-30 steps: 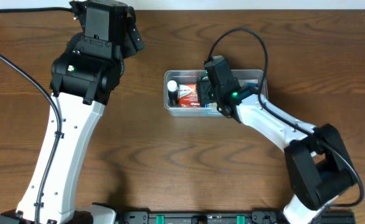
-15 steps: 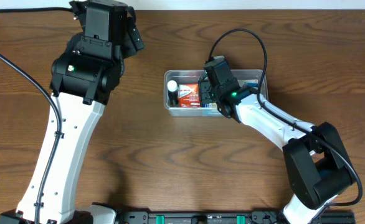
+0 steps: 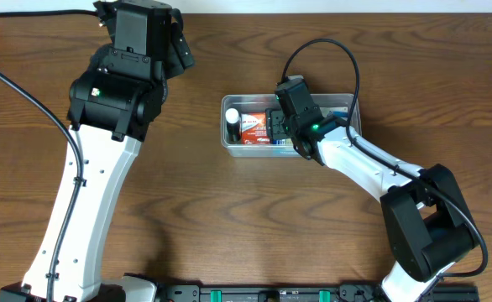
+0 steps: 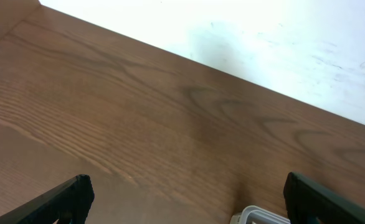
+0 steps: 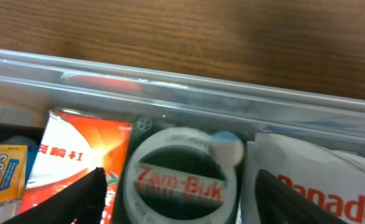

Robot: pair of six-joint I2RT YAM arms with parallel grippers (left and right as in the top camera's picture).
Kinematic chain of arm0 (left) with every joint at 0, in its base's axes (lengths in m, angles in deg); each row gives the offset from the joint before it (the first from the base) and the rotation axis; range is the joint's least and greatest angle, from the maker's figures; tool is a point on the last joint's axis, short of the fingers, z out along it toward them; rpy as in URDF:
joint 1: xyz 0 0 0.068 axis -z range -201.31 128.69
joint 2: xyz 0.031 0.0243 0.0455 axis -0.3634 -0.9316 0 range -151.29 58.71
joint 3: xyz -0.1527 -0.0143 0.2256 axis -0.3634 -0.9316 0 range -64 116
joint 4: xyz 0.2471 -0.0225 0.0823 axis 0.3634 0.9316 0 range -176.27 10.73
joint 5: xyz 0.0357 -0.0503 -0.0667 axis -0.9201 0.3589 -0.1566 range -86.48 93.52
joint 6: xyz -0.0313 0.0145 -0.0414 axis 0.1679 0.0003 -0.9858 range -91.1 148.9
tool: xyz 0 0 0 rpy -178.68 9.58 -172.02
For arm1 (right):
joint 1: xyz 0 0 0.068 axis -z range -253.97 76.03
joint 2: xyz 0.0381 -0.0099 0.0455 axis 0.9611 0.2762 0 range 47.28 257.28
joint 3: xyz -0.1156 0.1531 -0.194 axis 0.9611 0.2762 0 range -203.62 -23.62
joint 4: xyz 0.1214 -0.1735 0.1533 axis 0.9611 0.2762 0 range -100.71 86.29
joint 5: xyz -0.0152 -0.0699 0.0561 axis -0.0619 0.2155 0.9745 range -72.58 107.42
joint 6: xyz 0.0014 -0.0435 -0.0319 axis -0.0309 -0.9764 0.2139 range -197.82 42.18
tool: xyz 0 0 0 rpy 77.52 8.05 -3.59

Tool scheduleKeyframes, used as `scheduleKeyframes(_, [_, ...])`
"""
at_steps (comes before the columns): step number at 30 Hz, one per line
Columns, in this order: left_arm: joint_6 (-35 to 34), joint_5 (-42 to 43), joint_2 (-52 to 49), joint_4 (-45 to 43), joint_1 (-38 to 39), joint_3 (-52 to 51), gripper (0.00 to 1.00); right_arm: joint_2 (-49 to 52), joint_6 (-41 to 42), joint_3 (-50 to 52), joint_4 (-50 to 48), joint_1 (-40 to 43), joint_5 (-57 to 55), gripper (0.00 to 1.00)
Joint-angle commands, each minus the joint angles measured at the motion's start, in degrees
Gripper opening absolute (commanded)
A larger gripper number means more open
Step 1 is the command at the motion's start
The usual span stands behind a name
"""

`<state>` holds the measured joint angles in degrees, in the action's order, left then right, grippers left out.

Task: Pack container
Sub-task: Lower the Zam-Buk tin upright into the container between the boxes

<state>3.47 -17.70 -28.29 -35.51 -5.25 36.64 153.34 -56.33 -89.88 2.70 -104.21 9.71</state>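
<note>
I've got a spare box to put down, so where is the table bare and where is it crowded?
Bare table between the left arm and the container, and in front of the container beside the right arm. Crowded inside the container, under the right claw.

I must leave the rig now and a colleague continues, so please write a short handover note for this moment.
Left gripper: open, empty, over bare table.
Right gripper: open, down in the container, fingers either side of the Zam-Buk tin, not gripping it.
Also inside: red box, Panadol pack, Woods' pack.
Done: these items are in.
Left: raise the right arm clear; nothing else to pack is in view.
</note>
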Motion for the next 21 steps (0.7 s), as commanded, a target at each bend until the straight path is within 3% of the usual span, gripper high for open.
scheduleKeyframes(1, [0.81, -0.94, 0.15, 0.00, -0.24, 0.42, 0.98, 1.03, 0.11, -0.37, 0.13, -0.48, -1.29, 0.75])
scheduleKeyframes(8, [0.79, -0.94, 0.15, 0.00, -0.24, 0.42, 0.98, 1.01, 0.07, -0.37, 0.04, -0.48, -1.33, 0.76])
scheduleKeyframes(21, [0.79, -0.94, 0.15, 0.00, -0.24, 0.42, 0.98, -2.21, -2.71, -0.44, -0.37, -0.50, -3.72, 0.66])
